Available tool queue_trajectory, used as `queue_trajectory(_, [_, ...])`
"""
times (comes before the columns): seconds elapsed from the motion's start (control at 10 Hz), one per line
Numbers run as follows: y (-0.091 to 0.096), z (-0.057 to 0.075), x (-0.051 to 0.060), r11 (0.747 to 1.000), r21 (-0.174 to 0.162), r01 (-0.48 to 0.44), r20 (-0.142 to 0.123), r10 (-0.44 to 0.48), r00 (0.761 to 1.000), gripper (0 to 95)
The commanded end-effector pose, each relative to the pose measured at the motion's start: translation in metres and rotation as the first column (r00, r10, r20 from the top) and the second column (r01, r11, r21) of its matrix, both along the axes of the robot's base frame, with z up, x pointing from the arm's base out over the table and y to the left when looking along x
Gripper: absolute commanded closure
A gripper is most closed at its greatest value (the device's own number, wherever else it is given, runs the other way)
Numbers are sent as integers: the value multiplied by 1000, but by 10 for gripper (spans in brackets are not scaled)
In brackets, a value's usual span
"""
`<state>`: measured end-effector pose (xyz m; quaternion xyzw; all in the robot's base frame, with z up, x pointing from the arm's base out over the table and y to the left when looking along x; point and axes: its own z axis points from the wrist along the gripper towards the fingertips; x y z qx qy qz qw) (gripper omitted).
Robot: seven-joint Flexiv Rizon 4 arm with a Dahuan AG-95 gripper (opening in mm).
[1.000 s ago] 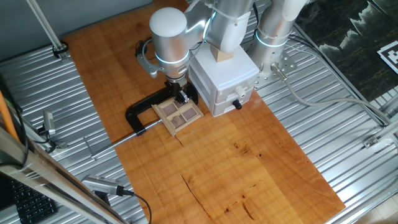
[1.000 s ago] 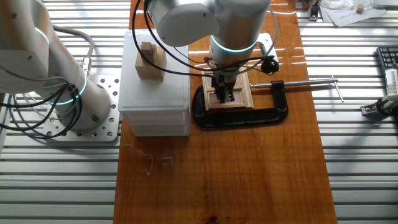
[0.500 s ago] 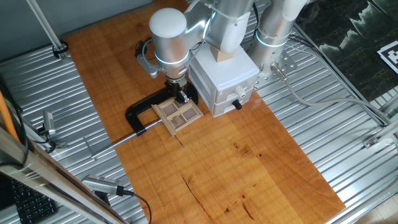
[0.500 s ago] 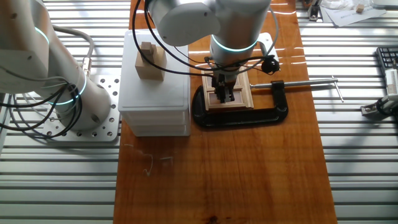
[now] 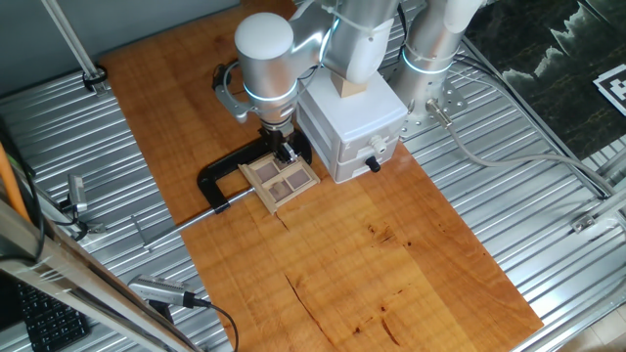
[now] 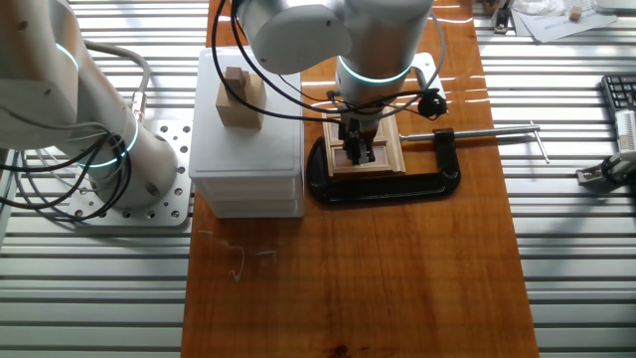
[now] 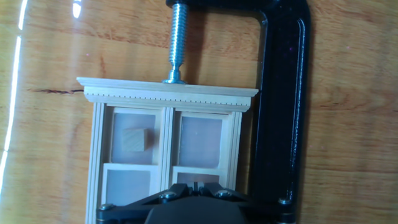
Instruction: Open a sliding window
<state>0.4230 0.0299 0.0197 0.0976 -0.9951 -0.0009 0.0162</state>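
Observation:
The sliding window [image 5: 290, 182] is a small light-wood frame with brown panes, lying flat on the wooden table and held by a black C-clamp [image 5: 217, 177]. It also shows in the other fixed view [image 6: 392, 151] and in the hand view [image 7: 168, 143]. A small wooden cube knob [image 7: 135, 140] sits on its upper left pane. My gripper [image 5: 285, 154] points straight down onto the window, also seen in the other fixed view [image 6: 358, 151]. In the hand view the gripper [image 7: 196, 185] has its fingertips together over the lower right pane, holding nothing that shows.
A white box with drawers and a black knob [image 5: 354, 125] stands right beside the window, with a small wood block [image 5: 350, 86] on top. The clamp's screw [image 7: 176, 37] presses the window's top rail. Ridged metal surrounds the wooden board [image 5: 391, 254].

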Motion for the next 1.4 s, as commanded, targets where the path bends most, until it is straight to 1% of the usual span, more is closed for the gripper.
queue_trajectory(0.1, [0, 0, 0, 1000, 0, -3, -1, 3, 1000, 950])
queue_trajectory(0.8, [0, -2, 1, 1000, 0, -12, 2, 12, 1000, 950])
queue_trajectory(1.4, [0, -3, 2, 1000, -2, -2, 3, 2, 1000, 950])
